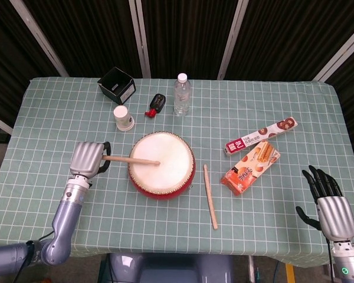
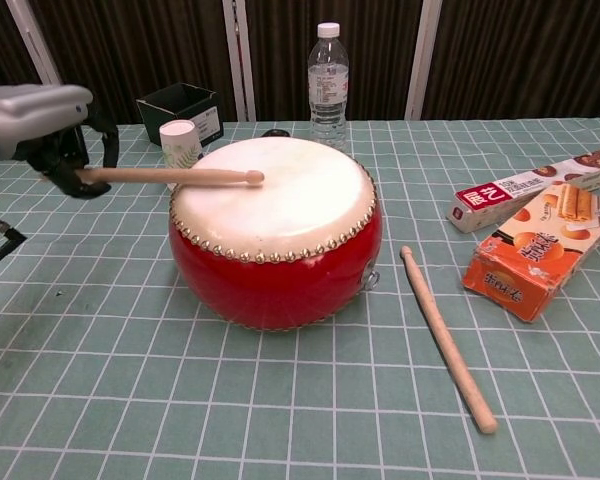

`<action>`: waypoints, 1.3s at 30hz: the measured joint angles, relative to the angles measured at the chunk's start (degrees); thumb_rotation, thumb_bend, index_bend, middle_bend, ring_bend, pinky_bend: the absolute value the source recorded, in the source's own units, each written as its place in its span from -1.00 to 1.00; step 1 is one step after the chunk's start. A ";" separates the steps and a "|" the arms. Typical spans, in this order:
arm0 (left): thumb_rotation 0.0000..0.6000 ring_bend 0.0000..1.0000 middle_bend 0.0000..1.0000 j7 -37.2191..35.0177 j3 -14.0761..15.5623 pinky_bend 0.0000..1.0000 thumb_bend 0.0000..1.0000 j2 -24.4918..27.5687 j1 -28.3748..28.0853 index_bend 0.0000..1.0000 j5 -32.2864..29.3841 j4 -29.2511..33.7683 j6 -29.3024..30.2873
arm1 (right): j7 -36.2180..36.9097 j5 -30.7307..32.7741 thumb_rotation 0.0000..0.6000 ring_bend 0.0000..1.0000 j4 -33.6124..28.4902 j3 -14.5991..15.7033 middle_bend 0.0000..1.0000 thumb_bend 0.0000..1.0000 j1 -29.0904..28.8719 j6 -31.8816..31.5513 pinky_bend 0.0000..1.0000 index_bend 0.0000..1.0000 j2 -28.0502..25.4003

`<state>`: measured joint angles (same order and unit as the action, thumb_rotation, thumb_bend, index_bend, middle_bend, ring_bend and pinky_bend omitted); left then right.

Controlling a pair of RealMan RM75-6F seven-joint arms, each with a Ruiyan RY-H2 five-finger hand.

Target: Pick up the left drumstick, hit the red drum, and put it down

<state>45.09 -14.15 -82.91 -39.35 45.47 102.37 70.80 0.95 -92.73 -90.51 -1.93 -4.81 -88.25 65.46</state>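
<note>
The red drum (image 1: 161, 166) (image 2: 276, 235) with its pale skin stands at the table's middle. My left hand (image 1: 87, 159) (image 2: 42, 122) is just left of the drum and grips the left drumstick (image 1: 131, 160) (image 2: 170, 176). The stick lies nearly level, its tip over the drum skin; whether it touches the skin I cannot tell. A second drumstick (image 1: 210, 196) (image 2: 447, 338) lies on the cloth right of the drum. My right hand (image 1: 328, 200) stays at the table's near right edge, fingers spread, holding nothing.
A paper cup (image 1: 123, 117), a black box (image 1: 117, 85), a small red-and-black object (image 1: 156, 104) and a water bottle (image 1: 182, 94) stand behind the drum. Two snack boxes (image 1: 252, 166) (image 1: 262, 135) lie to the right.
</note>
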 measured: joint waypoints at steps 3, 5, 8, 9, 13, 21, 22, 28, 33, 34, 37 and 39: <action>1.00 1.00 1.00 4.59 0.08 0.99 0.51 1.52 -0.99 0.54 -7.27 2.11 -0.67 | -0.02 -0.12 1.00 -1.00 0.02 0.00 -1.00 -0.40 0.09 -0.25 -0.78 -1.00 0.03; 1.00 1.00 1.00 4.62 -0.31 1.00 0.51 1.87 -0.91 0.54 -9.60 2.93 -0.13 | -0.06 -0.16 1.00 -1.00 0.05 0.02 -1.00 -0.40 0.13 -0.31 -0.78 -1.00 0.04; 1.00 1.00 1.00 1.24 -0.67 1.00 0.51 2.13 -0.28 0.54 -7.84 3.66 1.07 | -0.08 -0.19 1.00 -1.00 0.08 0.03 -1.00 -0.40 0.15 -0.33 -0.78 -1.00 0.07; 1.00 1.00 1.00 -0.33 -0.73 1.00 0.51 2.24 0.00 0.54 -6.22 3.91 1.55 | -0.16 -0.18 1.00 -1.00 0.09 0.03 -1.00 -0.40 0.15 -0.32 -0.78 -1.00 0.07; 1.00 1.00 1.00 -8.25 -0.45 1.00 0.51 3.35 1.85 0.54 6.59 5.51 4.03 | -0.23 -0.18 1.00 -1.00 0.08 0.06 -1.00 -0.40 0.19 -0.32 -0.78 -1.00 0.06; 1.00 1.00 1.00 -19.91 5.38 0.99 0.42 8.76 7.74 0.51 26.96 8.42 7.50 | -0.43 -0.04 1.00 -1.00 -0.02 0.04 -1.00 -0.40 0.13 -0.07 -0.78 -1.00 0.03; 1.00 1.00 1.00 -20.63 6.87 0.99 0.40 9.45 8.54 0.50 27.92 8.18 7.43 | -0.49 -0.05 1.00 -1.00 -0.07 0.04 -1.00 -0.40 0.10 -0.03 -0.78 -1.00 0.02; 1.00 1.00 1.00 -24.10 11.15 0.98 0.32 10.17 10.94 0.47 29.22 3.01 5.07 | -0.82 -0.29 1.00 -1.00 -0.09 0.06 -1.00 -0.40 0.10 -0.18 -0.78 -1.00 0.13; 1.00 1.00 1.00 -23.93 13.35 0.98 0.31 9.07 11.75 0.47 28.95 -1.92 1.56 | -1.00 -0.27 1.00 -1.00 -0.07 0.06 -1.00 -0.40 0.04 -0.07 -0.78 -1.00 0.28; 1.00 1.00 1.00 -23.83 13.61 0.98 0.31 8.77 11.80 0.47 28.92 -2.57 1.05 | -0.99 -0.24 1.00 -1.00 -0.08 0.06 -1.00 -0.40 0.04 -0.03 -0.78 -1.00 0.29; 1.00 1.00 1.00 -23.53 14.25 0.96 0.29 7.66 11.79 0.47 29.14 -4.75 -0.36 | -0.87 -0.12 1.00 -1.00 -0.19 0.04 -1.00 -0.40 0.03 0.05 -0.78 -1.00 0.23; 1.00 1.00 1.00 -23.37 14.62 0.94 0.21 6.99 11.71 0.46 29.40 -6.10 -1.28 | -0.77 -0.11 1.00 -1.00 -0.20 0.03 -1.00 -0.40 0.05 0.02 -0.78 -1.00 0.18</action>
<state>21.71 0.47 -75.92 -27.64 74.86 96.26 69.51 0.18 -92.85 -90.71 -1.90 -4.76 -88.23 65.64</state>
